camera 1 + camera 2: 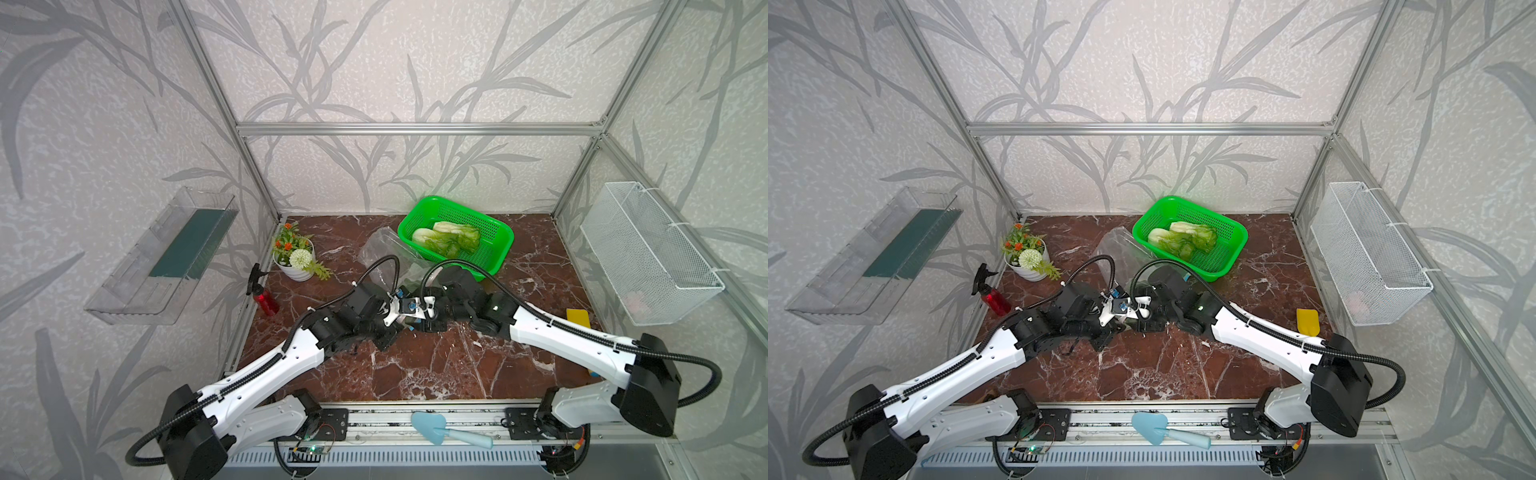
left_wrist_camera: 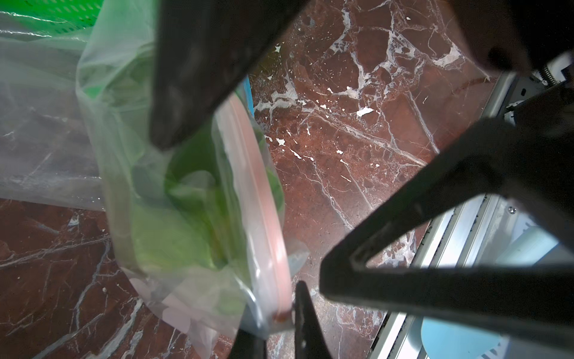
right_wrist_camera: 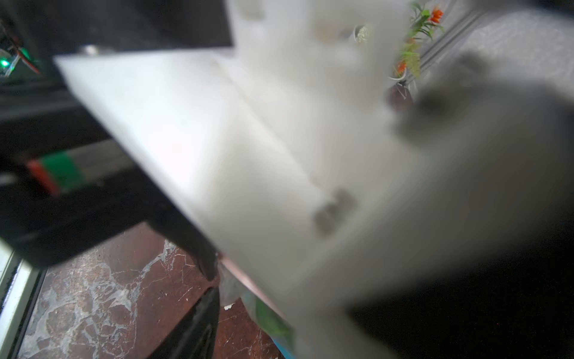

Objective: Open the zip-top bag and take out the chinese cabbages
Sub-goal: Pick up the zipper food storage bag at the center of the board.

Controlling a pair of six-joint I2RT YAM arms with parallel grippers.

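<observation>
Near rail: blue trowel (image 1: 432, 428). Mid-table (image 1: 415, 365), the two arms meet at the bag's mouth. Left gripper (image 2: 276, 335): jaws together, clamped on a corner of the bag (image 2: 46, 140) at the end of its pink zip strip (image 2: 264, 199). Right gripper (image 2: 245, 211): jaws apart, one finger (image 2: 192, 77) on either side of the mouth, both outside, the strip between them. One cabbage (image 2: 174, 223) lies inside the bag, green through the film. Beyond, just beside the bag, a green basket (image 1: 500, 253) holds two cabbages (image 1: 430, 241), side by side.
</observation>
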